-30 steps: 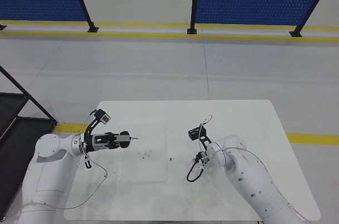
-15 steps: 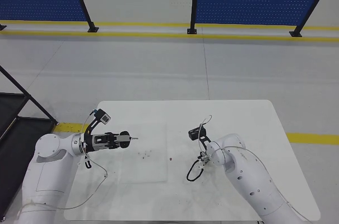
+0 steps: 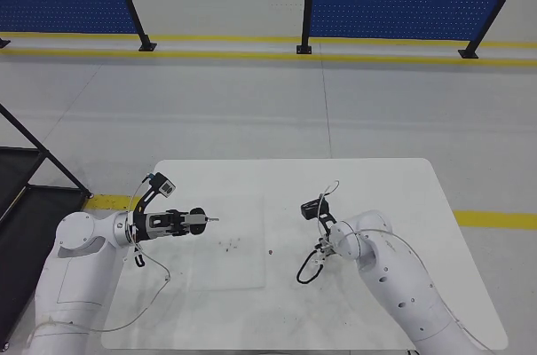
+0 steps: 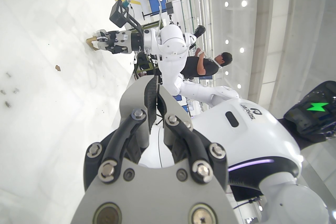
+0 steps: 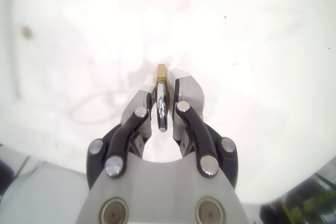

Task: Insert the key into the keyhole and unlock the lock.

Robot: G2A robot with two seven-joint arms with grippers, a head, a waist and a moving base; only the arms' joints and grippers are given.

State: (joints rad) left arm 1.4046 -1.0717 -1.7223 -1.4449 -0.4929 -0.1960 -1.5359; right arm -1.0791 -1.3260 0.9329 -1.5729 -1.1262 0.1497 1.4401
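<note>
Two claws each held one half of the job, and the gap between them was what the coming move turned on. At centre left of the top view, the left claw (image 3: pixel 200 219) had its pads pressed together on a thin sliver, which I took to be the key (image 3: pixel 212 219). Its long axis ran nearly level across the frame, with the tip pointing toward the right side. The lock (image 5: pixel 160 72) lay in that direction, well apart from the key and a little lower in the frame, right of centre over the white table (image 3: pixel 383 186). It sat in the right claw (image 5: pixel 163 80), which was clamped on its flat sides. The left arm carried the key and the right arm already had the lock, so closing the gap looked like work for either or both. The lock was a small brass padlock with a bright chrome shackle (image 5: pixel 162 110). The shackle was turned back toward the wrist and the brass body pointed down at the table. In the left wrist view one corner of the body seemed to touch the surface or sit just above it. No keyhole showed. If it sat in the end facing the table, the lock would probably need lifting and tilting until that end met the key's axis.
</note>
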